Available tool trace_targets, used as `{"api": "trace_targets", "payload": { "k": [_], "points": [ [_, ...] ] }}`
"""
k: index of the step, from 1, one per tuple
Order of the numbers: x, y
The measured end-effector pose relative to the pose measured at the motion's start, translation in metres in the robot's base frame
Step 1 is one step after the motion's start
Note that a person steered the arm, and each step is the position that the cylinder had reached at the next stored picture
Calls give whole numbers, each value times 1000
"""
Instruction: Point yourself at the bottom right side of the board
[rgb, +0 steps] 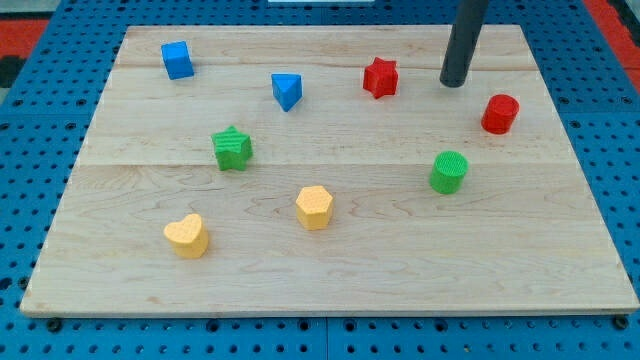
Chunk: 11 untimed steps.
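My tip (454, 83) touches the wooden board (330, 280) near the view's top right. It stands right of the red star (380, 77) and up-left of the red cylinder (499, 114), touching neither. The green cylinder (449, 172) lies below my tip. The board's bottom right corner (610, 300) is far from my tip, toward the view's bottom right.
A blue cube (177, 60) sits at the top left, a blue triangular block (287, 91) at top centre, a green star (232, 149) at mid left. A yellow heart (187, 236) and a yellow hexagon (314, 207) lie lower down. Blue pegboard (30, 200) surrounds the board.
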<state>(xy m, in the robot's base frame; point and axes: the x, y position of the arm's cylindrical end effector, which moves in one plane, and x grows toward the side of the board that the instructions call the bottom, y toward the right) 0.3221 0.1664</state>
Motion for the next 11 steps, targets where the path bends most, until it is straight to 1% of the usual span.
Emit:
{"api": "trace_targets", "payload": {
  "k": [1,2,3,6,7,8,9,10,11],
  "points": [
    [41,-36],
    [64,-110],
    [53,-144],
    [53,-97],
    [71,-60],
    [89,-4],
    [104,36],
    [157,62],
    [219,55]
  ]
}}
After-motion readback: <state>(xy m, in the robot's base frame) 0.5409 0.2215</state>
